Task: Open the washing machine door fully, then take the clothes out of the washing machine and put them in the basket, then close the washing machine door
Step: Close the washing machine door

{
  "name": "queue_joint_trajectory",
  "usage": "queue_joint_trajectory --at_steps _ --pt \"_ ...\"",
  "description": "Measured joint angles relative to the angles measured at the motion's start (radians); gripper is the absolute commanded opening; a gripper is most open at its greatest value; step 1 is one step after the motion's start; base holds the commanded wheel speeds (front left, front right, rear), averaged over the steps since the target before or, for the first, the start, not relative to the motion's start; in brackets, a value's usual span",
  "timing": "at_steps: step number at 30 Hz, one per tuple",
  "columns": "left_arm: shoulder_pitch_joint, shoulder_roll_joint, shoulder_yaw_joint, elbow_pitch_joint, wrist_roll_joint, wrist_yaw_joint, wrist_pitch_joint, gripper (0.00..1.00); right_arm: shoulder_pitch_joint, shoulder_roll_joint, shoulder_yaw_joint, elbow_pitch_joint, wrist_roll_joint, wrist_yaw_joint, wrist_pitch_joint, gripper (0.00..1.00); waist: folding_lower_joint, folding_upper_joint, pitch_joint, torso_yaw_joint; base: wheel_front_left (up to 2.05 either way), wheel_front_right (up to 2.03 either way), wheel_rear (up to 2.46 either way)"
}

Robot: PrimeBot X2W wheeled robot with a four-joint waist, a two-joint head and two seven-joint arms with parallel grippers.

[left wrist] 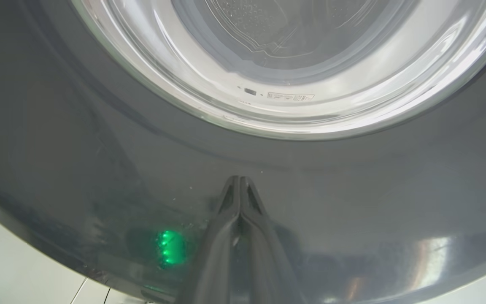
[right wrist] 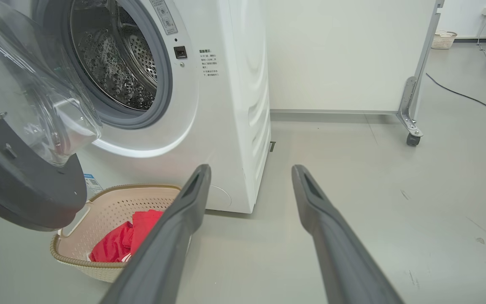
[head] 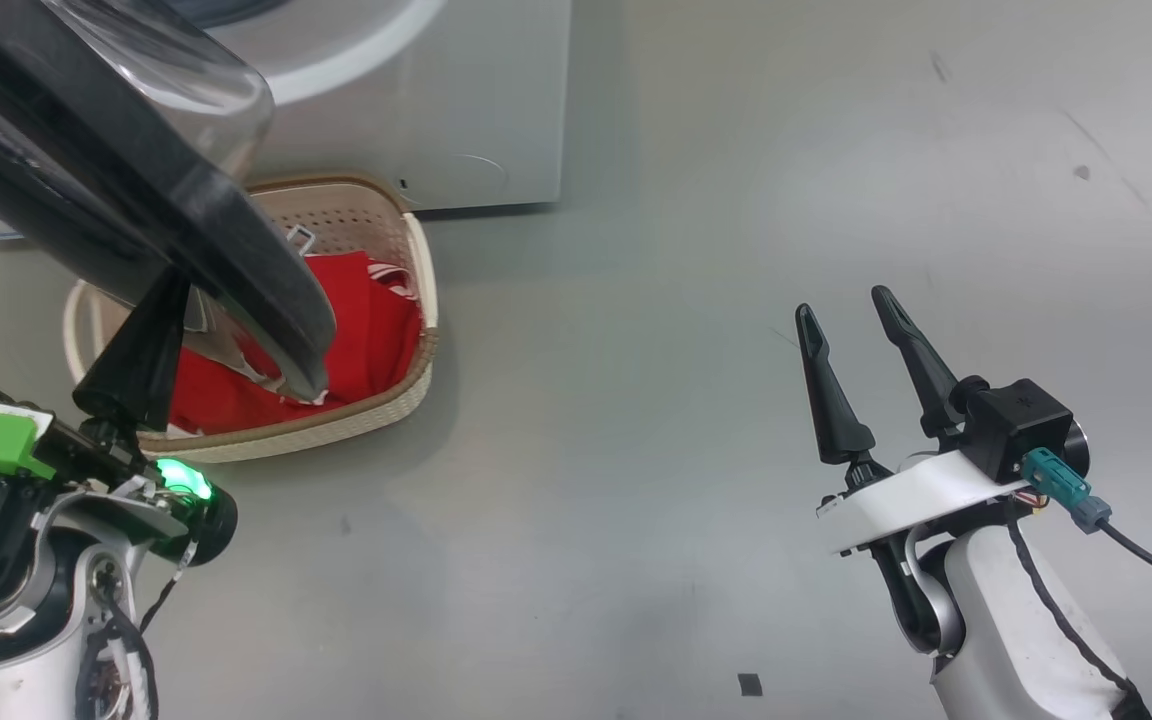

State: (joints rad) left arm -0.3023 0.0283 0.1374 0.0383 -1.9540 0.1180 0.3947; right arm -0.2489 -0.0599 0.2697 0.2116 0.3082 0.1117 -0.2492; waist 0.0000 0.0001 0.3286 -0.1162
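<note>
1. The closing of the door [head: 236, 270] is judged to be the step in hand. The clothes [head: 366, 320] are already in the basket [head: 376, 410].
2. The door is seen swung out from the machine [right wrist: 234, 126], with its lower edge over the basket's left part.
3. The left gripper [left wrist: 239, 181] is pressed together with nothing pinched. Its tips are set against the door's black rim just below the glass, apparently touching.
4. The right gripper [head: 842, 302] is held spread and empty over the floor [head: 636, 450], well apart from the basket.
5. Next, a steady push on the rim toward the machine is called for, until the door is latched. Slipping on the glossy surface is to be guarded against.
6. The basket, just beside the machine's front, is partly filled with the red clothes, which lie below its rim.
7. Nothing red is made out in the visible part of the drum [right wrist: 116, 63].
</note>
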Motion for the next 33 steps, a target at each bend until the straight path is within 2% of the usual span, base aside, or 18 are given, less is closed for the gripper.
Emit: queue_joint_trajectory --at_steps 10,20,27,33 --pt "-0.058 0.000 0.007 0.004 0.002 0.000 -0.041 0.00 -0.011 0.004 0.005 -0.010 0.017 0.000 0.000 1.00 0.0000 0.0000 0.046 -0.106 0.00 0.00 0.00" --pt "-0.132 0.011 0.025 0.028 0.053 0.000 -0.117 0.00 -0.015 0.007 0.012 -0.017 0.044 0.000 0.000 1.00 0.0000 0.0000 0.086 -0.188 0.00 0.00 0.00" --pt "-0.192 0.010 0.029 0.064 0.053 0.001 -0.151 0.00 -0.015 0.011 0.006 -0.032 0.061 -0.012 0.000 1.00 0.0000 0.0000 0.108 -0.215 0.00 0.00 0.00" --pt "-0.208 0.009 0.007 0.108 0.055 -0.001 -0.151 0.00 -0.017 0.012 -0.015 -0.038 0.061 -0.024 0.000 1.00 0.0000 0.0000 0.100 -0.207 0.00 0.00 0.00"
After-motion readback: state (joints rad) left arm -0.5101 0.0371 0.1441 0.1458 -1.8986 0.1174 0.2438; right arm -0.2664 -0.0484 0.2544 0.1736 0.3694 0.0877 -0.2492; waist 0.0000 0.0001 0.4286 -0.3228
